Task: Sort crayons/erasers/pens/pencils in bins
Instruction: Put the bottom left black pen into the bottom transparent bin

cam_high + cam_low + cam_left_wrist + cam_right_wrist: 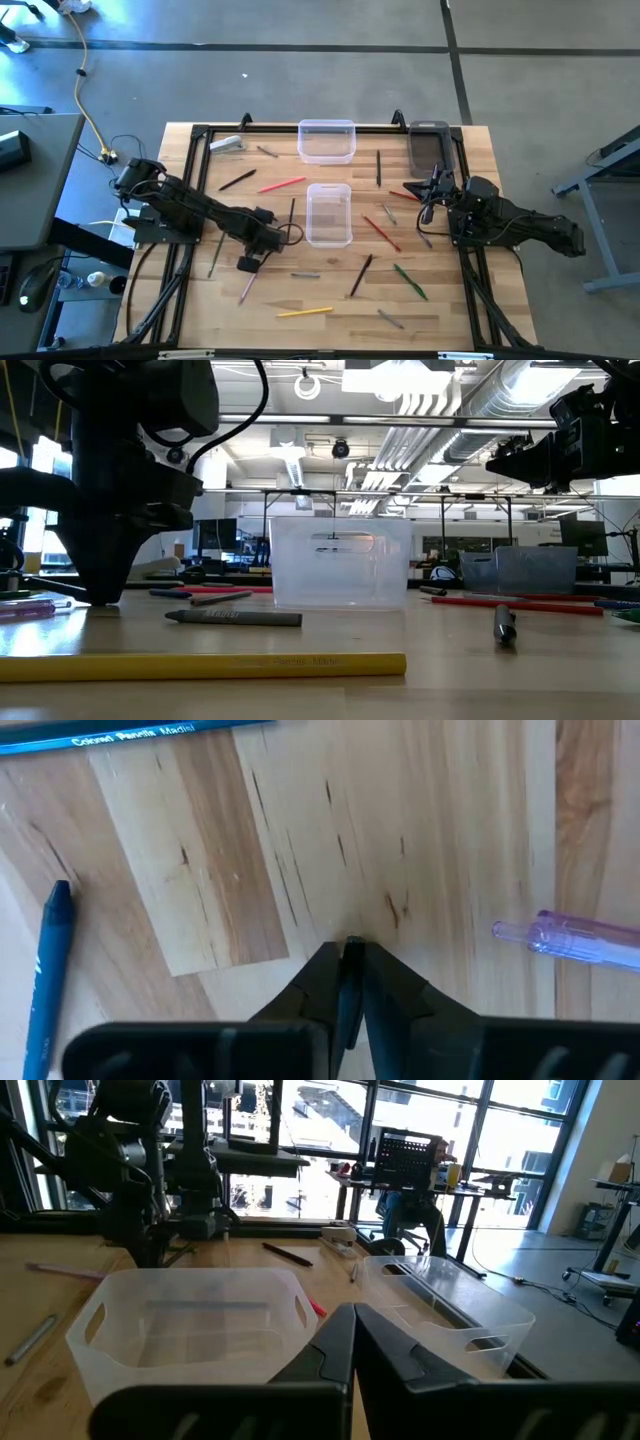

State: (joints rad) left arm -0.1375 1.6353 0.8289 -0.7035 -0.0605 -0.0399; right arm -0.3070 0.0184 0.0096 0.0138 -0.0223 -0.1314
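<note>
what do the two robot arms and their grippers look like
Both arms are dark, near-black jointed links with black cables looped alongside them. The left gripper ends in two matte black fingers, wedge-shaped and tapering to narrow tips. The right gripper has the same black tapered fingers. No markings or labels show on either.
</note>
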